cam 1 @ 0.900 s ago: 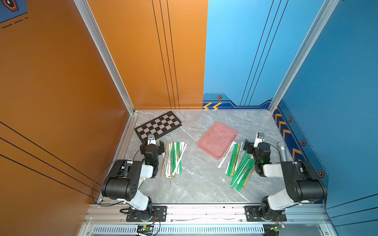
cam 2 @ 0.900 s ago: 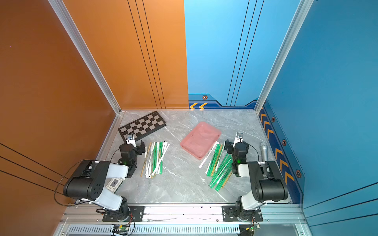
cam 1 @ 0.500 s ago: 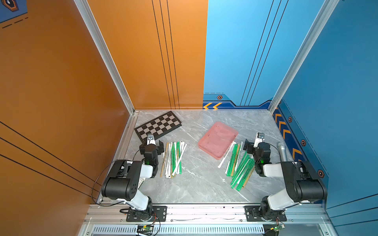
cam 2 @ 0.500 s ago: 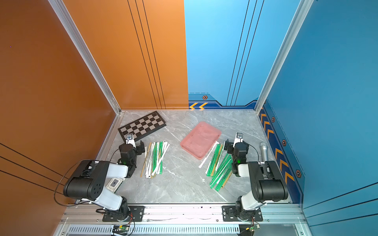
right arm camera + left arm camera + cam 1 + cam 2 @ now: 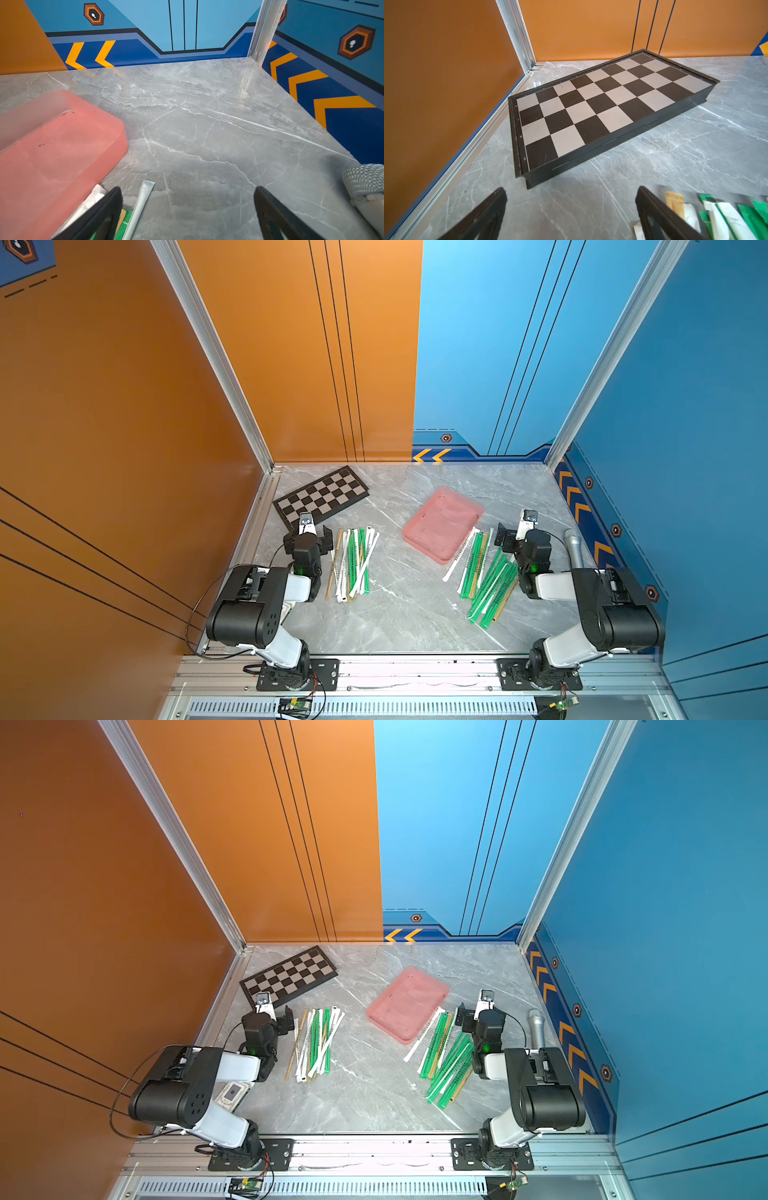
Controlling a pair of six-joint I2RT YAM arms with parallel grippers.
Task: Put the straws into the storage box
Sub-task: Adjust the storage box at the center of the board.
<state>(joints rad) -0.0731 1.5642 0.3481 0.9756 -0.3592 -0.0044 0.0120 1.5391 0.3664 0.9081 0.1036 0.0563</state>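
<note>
Black-and-white jointed arms (image 5: 266,605), black pincers (image 5: 309,536), black cables (image 5: 189,616), green lights (image 5: 298,571), bolted base plates (image 5: 326,672)

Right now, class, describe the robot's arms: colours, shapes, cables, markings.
Left arm and right arm: bulky black joint housings, glossy white links, green wrist lights. Left hand and right hand: black, tapered fingers. A thin black cable loops off the left arm.

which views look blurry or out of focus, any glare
Left wrist view: chequered board sharp, left gripper fingers and straws soft. Right wrist view: right gripper fingers blurred, storage box soft, post reflected on table. Both top views: crisp, front rail glaring.
</note>
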